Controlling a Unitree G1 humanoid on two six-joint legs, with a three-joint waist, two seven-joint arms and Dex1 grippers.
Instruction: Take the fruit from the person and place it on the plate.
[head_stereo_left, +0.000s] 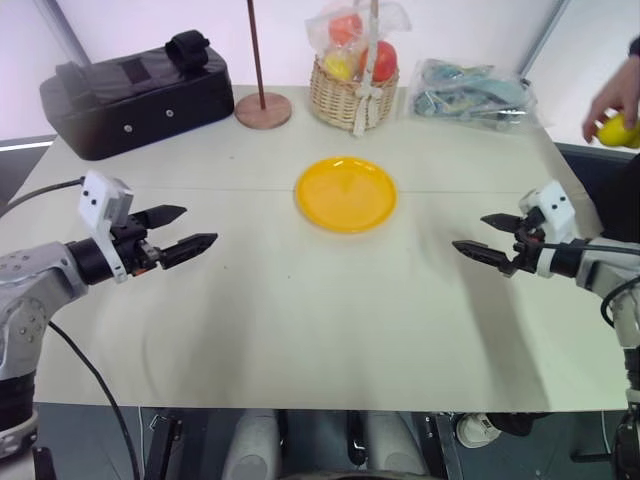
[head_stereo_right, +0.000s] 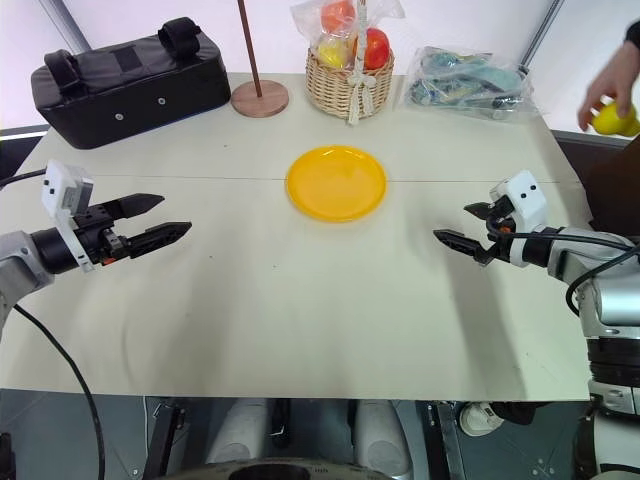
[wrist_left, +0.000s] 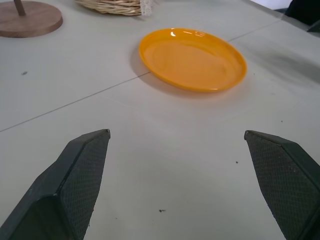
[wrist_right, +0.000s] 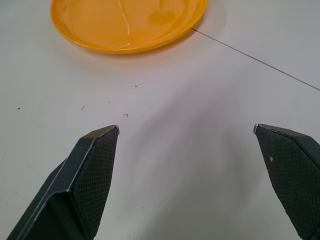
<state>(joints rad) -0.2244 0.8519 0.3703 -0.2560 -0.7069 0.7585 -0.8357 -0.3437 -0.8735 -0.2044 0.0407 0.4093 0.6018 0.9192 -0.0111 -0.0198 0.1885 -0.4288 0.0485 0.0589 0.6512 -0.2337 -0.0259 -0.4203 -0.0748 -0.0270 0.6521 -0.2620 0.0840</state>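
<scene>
The pale worktop (head_stereo_left: 330, 320) carries everything, and both tools hover low over it with their fingers spread and nothing between them. Well beyond the left tool (head_stereo_left: 186, 229), at the far edge, lies a black case (head_stereo_left: 135, 95), the largest thing on the surface. Beyond the right tool (head_stereo_left: 487, 238), also at the far edge, rests a clear bag of blue-green items (head_stereo_left: 470, 92). Between case and bag stand a wicker basket (head_stereo_left: 347, 98) of plastic-wrapped fruits and a round wooden pole base (head_stereo_left: 263, 109). The plate (head_stereo_left: 346, 192) lies bare roughly midway between the two tools and a little beyond them, apart from both. The person's hand (head_stereo_right: 610, 88) is out past the right tool, off the worktop's far right corner, clasping the fruit (head_stereo_right: 616, 121), which is well apart from either tool.
</scene>
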